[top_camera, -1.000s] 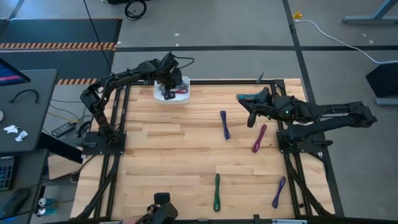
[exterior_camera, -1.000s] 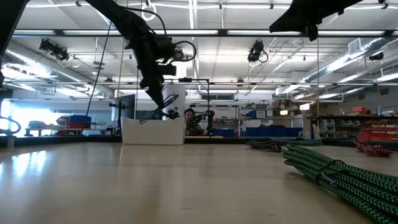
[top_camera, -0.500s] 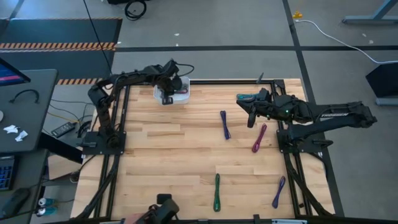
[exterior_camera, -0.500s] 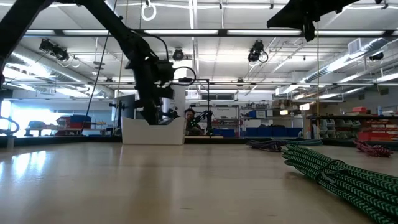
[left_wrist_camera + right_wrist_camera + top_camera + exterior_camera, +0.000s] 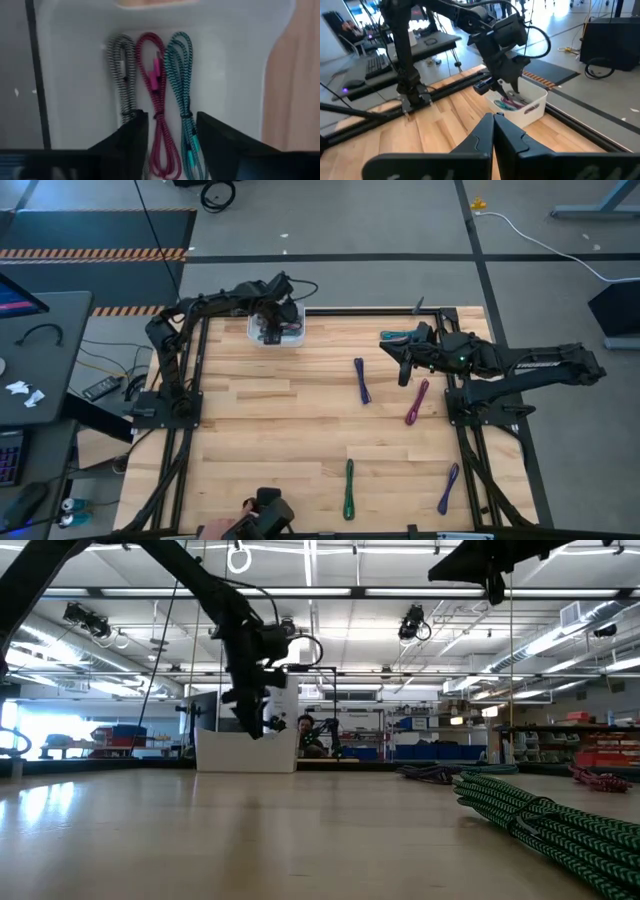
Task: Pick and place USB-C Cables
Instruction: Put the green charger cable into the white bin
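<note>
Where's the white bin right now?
In the high view the white bin sits at the table's far edge on the left arm's side, under the left gripper, holding three cables.

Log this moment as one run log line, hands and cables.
left hand: open above white bin | bin: three cables inside | right hand: shut, empty, waiting over table | table: five cables left
</note>
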